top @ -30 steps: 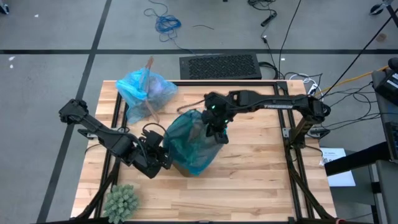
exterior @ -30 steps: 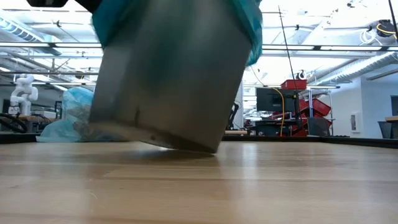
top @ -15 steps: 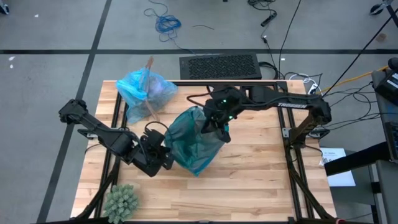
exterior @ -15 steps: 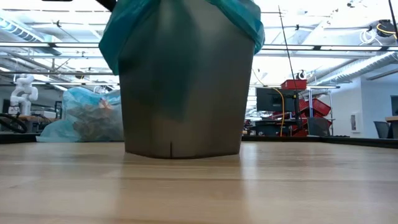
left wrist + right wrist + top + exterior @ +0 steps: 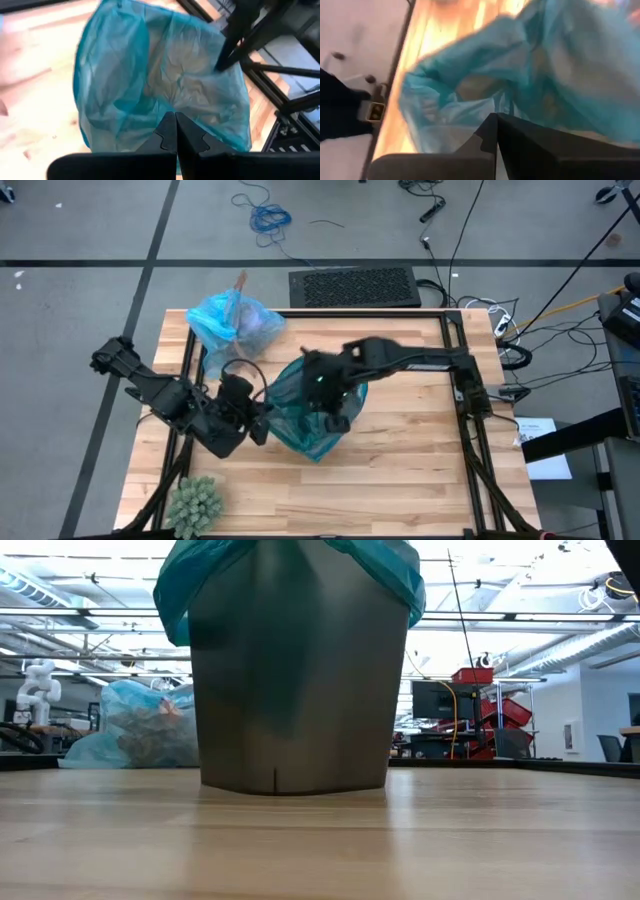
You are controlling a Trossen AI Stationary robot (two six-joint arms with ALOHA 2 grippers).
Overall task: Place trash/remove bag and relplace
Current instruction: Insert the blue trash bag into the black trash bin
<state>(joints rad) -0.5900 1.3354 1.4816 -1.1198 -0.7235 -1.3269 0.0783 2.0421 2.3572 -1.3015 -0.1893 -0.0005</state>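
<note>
A grey bin (image 5: 295, 680) stands upright on its base at the table's middle, lined with a teal-green plastic bag (image 5: 312, 408) whose edge is folded over the rim (image 5: 180, 600). The light blue bag (image 5: 235, 320), with brown trash lumps inside (image 5: 150, 725), lies on the table at the far left. My left gripper (image 5: 262, 423) is shut at the bin's left side, by the teal rim (image 5: 165, 107). My right gripper (image 5: 330, 402) is shut above the bin's mouth, and the crinkled teal plastic (image 5: 470, 100) lies beyond its fingertips. My left gripper is shut at the teal bag's left rim, coming slanting down from the table's left; I cannot tell whether it touches the plastic. My right gripper is shut over the bag's opening, pointing steeply down; I cannot tell whether it touches the plastic either.
A green spiky ball (image 5: 193, 502) sits at the near left corner. Black frame rails (image 5: 188, 370) run along the table's left and right sides. Bare wood (image 5: 420, 470) lies near and to the right of the bin.
The bin, tipped on one bottom edge a second ago, has come down flat and upright. My right gripper has risen and moved from the bin's right rim toward the left, over its mouth. My left gripper has risen a little beside the bin.
</note>
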